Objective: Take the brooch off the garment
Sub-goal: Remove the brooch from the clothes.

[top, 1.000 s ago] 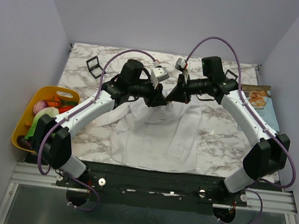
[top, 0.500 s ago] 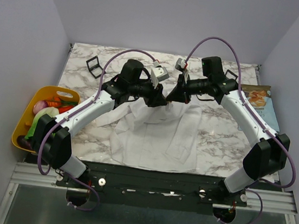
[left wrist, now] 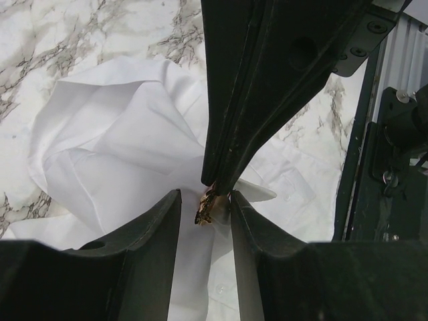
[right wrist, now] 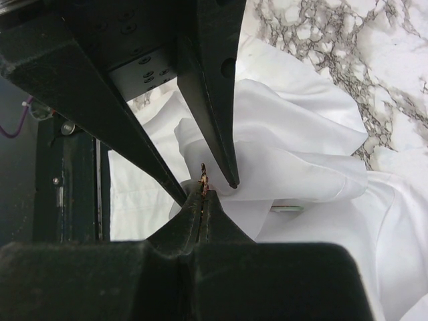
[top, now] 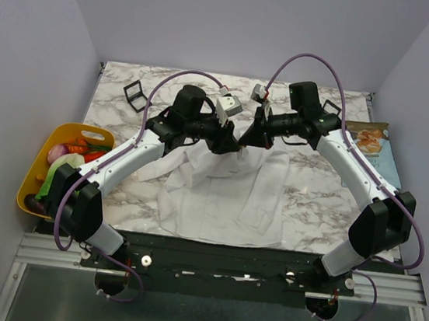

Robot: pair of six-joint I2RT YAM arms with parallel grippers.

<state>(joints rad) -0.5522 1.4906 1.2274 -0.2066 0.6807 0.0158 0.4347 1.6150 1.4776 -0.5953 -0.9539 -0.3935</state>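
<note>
Pinching shut on the tiny brooch [right wrist: 204, 178], seen here only edge-on as a coppery-brown speck, the right fingers [right wrist: 194, 224] meet at their tips with no gap, and the brooch pokes out just past them. That grip looks meant to carry the pin away from the cloth.

The left fingers [left wrist: 157, 224] stand partly apart, one on each side of the brooch and of the right tips, holding nothing that I can make out. One tip rests against the fabric, likely to keep it down while the pin comes free.

Around both, the large white button-up shirt [top: 222, 197] of thin cloth is drawn up into a peak at its collar end, which suggests the pin has not yet let go of it. Whether the clasp is undone is too small to tell. Below the peak, the shirt's body lies spread on the marble-patterned bench [top: 312, 192].
</note>
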